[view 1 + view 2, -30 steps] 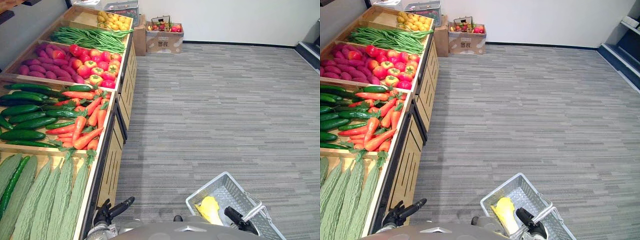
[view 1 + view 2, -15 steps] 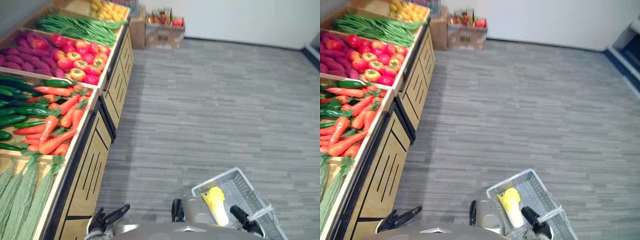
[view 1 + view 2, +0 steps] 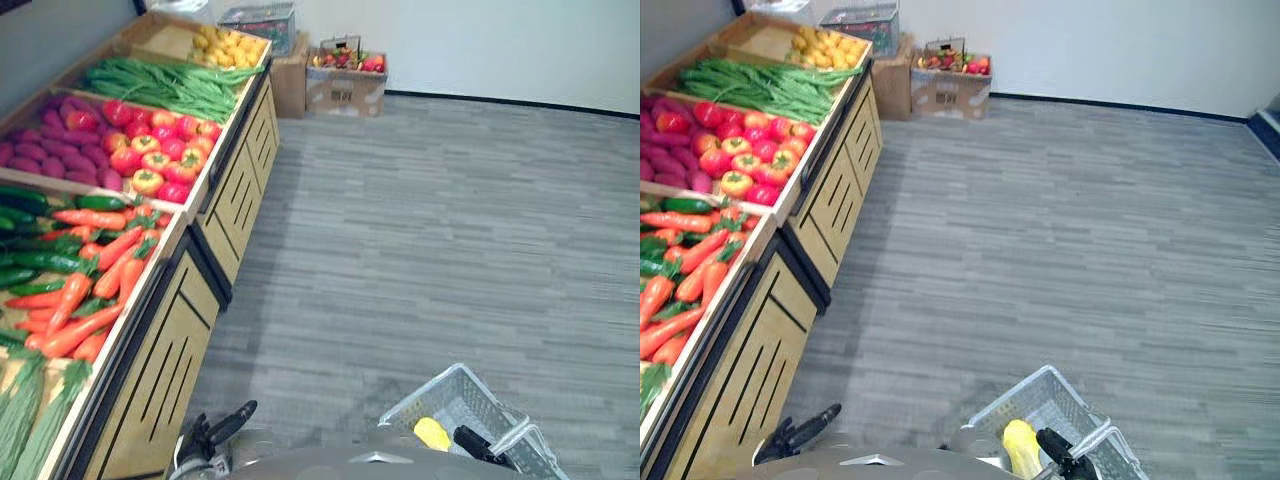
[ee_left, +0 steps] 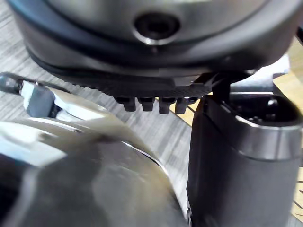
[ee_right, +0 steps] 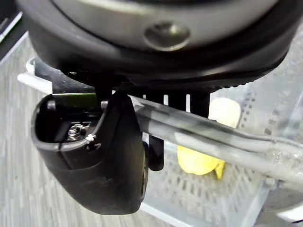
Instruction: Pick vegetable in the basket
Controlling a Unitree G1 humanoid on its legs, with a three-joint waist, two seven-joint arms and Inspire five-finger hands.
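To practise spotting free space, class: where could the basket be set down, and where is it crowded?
Free: the grey floor, bare between the wooden stand and the far wall, up to the cardboard box. Crowded: the stand's crates, packed with carrots, red produce and green beans. The basket, held by the right hand, has room beside its yellow vegetable.

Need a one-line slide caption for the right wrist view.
Robot's right hand curled round the basket handle, with a yellow vegetable lying in the grey mesh basket beneath.
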